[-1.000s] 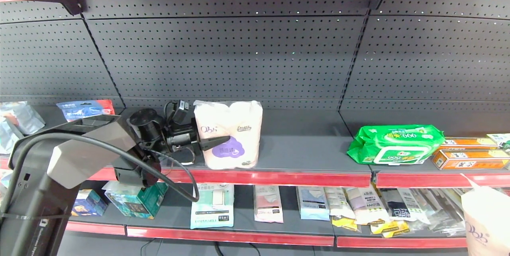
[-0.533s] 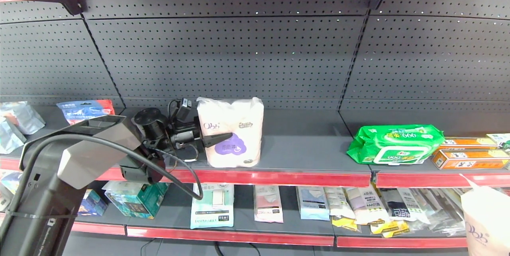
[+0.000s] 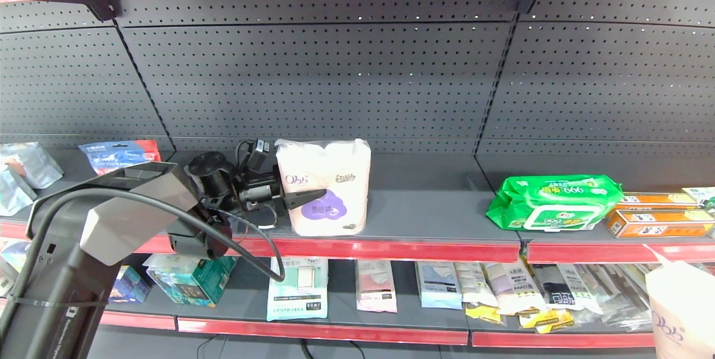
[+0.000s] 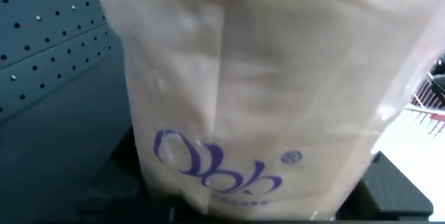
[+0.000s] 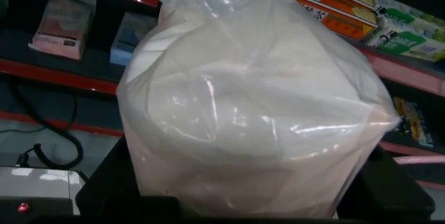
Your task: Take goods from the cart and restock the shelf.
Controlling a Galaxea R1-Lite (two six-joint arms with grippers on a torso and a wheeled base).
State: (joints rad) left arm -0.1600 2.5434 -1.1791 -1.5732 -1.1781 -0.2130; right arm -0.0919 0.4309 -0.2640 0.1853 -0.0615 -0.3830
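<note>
On the middle shelf (image 3: 424,208), an upright toilet-roll pack (image 3: 335,169) with purple lettering and a purple cloud label sits clamped in the left gripper (image 3: 315,191). Lower right, the right gripper (image 5: 257,206) clasps a second pack (image 5: 257,99) with similar purple lettering.

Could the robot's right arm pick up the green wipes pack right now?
Probably not: the right gripper is full, clamped on a tissue roll pack. The green wipes pack lies unblocked on the shelf, though.
</note>
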